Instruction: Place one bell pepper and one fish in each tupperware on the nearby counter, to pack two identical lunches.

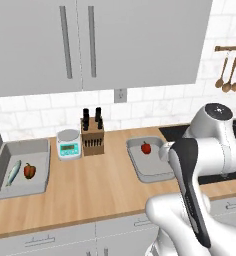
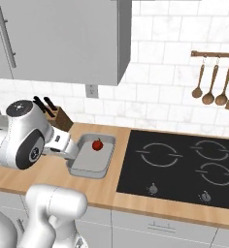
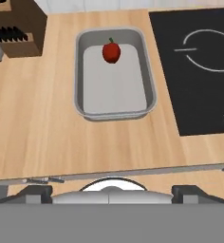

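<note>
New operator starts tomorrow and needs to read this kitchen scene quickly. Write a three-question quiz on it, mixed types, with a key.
1. True or false: the tupperware by the stovetop holds a fish.
2. What lies in the left tupperware? A) nothing B) fish and bell pepper C) two peppers
3. Fill in: the gripper is ____.

Key: 1 false, the right tupperware holds just a red bell pepper. 2 B, fish beside bell pepper. 3 open, holding nothing.
</note>
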Robot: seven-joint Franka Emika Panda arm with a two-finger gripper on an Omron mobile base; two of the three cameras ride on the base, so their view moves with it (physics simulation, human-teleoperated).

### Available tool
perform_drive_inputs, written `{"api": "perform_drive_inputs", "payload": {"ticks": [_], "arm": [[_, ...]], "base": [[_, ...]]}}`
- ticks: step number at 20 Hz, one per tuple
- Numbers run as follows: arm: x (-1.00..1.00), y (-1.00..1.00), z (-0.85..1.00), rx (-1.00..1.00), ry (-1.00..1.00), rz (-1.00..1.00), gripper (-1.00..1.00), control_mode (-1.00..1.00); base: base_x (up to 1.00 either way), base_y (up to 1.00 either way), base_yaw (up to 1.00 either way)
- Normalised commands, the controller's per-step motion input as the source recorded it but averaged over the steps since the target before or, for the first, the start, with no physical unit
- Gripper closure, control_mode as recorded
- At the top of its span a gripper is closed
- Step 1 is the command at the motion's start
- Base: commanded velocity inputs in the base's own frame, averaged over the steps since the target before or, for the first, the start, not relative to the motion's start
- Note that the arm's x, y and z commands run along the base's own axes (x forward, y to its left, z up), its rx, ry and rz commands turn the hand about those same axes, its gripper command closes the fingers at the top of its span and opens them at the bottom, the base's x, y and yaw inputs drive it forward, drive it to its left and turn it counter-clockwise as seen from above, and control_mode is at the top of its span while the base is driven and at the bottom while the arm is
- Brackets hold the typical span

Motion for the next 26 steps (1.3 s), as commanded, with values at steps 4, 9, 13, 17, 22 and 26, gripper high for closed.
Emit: {"api": "perform_drive_inputs", "payload": {"ticks": [4, 9, 13, 17, 22, 26], "arm": [[0.0, 0.0, -0.02, -0.03, -0.31, 0.12, -1.0, -1.0], [0.0, 0.0, 0.0, 0.0, -0.01, 0.0, -1.0, -1.0], [0.0, 0.0, 0.0, 0.0, 0.0, 0.0, -1.0, -1.0], [-0.11, 0.02, 0.0, 0.0, 0.0, 0.0, -1.0, 1.0], [0.0, 0.0, 0.0, 0.0, 0.0, 0.0, -1.0, 1.0], [0.0, 0.0, 0.0, 0.0, 0.0, 0.0, -1.0, 1.0]], "base": [[0.0, 0.0, 0.0], [0.0, 0.0, 0.0], [0.0, 0.0, 0.0], [-0.11, 0.06, 0.0], [-0.88, 0.68, 0.16], [-0.62, 0.88, 0.29]]}}
